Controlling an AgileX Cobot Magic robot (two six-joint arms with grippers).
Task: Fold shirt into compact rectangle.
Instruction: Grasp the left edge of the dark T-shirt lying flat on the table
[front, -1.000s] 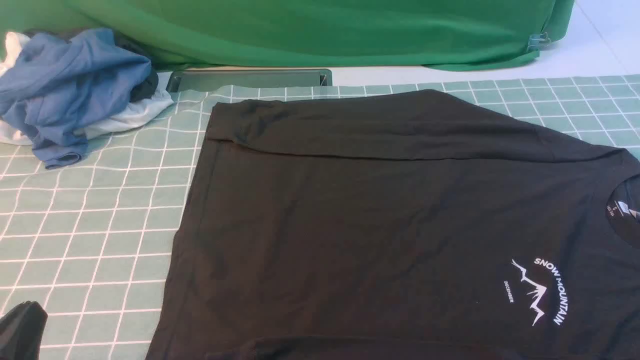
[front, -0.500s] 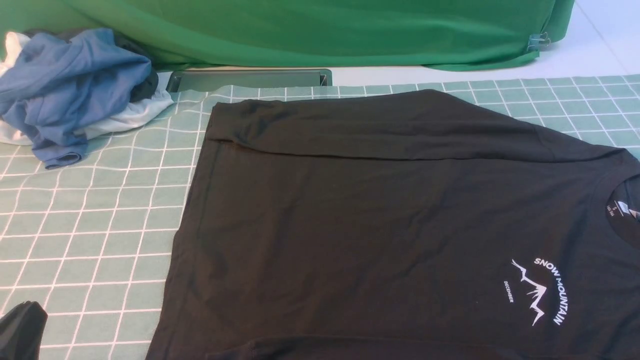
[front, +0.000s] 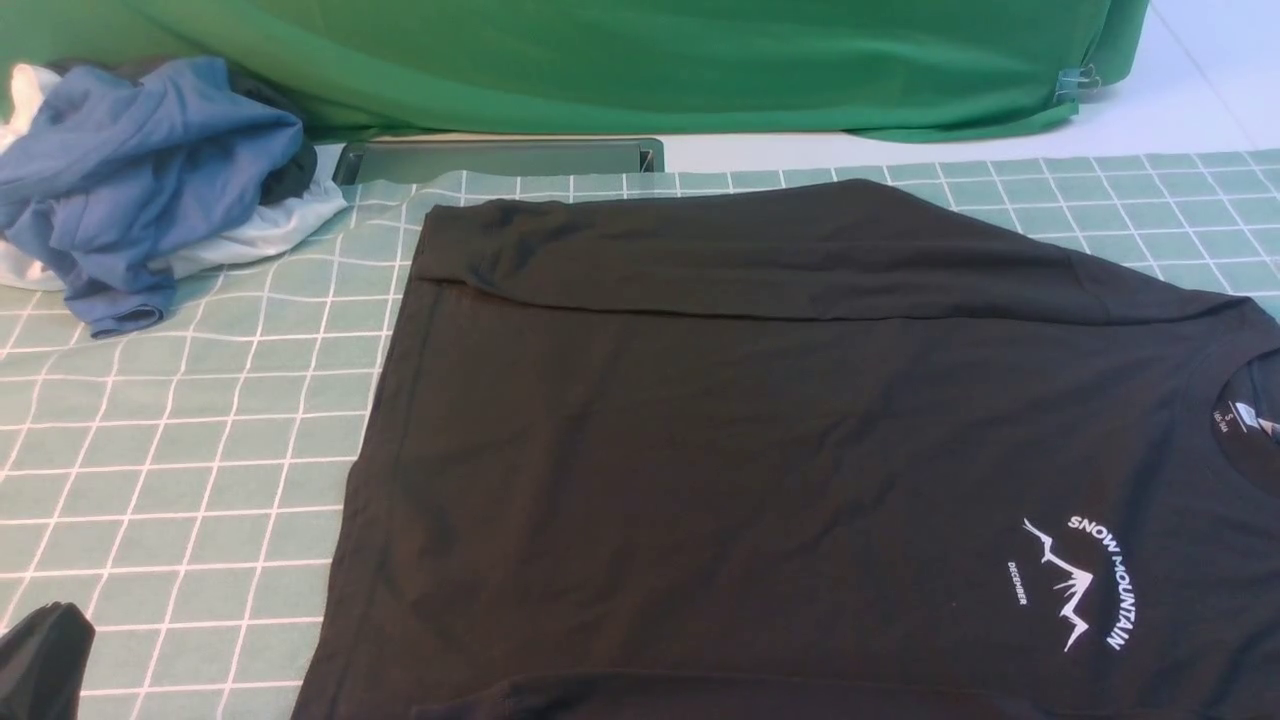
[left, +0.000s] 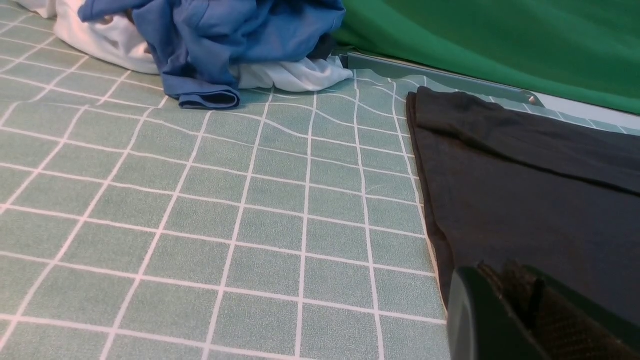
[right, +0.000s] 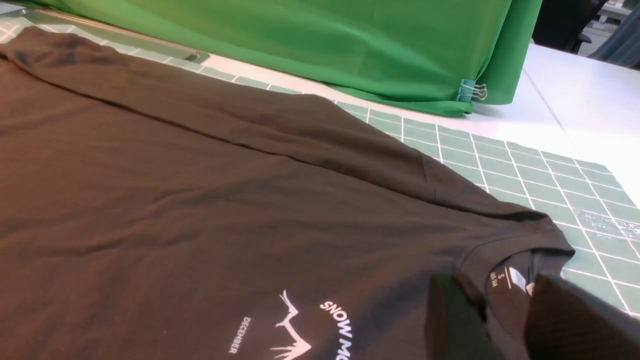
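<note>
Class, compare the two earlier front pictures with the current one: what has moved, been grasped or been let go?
Nothing visibly changed. The shirt lies spread on the grid mat with its far edge folded over. The blue garment sits heaped at the far left, and the left gripper stays at the near left, clear of the cloth.

Left claw (left: 505, 305) and right claw (right: 505, 315) are black, round-edged.

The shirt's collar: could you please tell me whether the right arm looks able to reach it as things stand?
Probably yes: the right tool hangs part open, well above and short of the collar of the shirt, with nothing lying between them.
</note>
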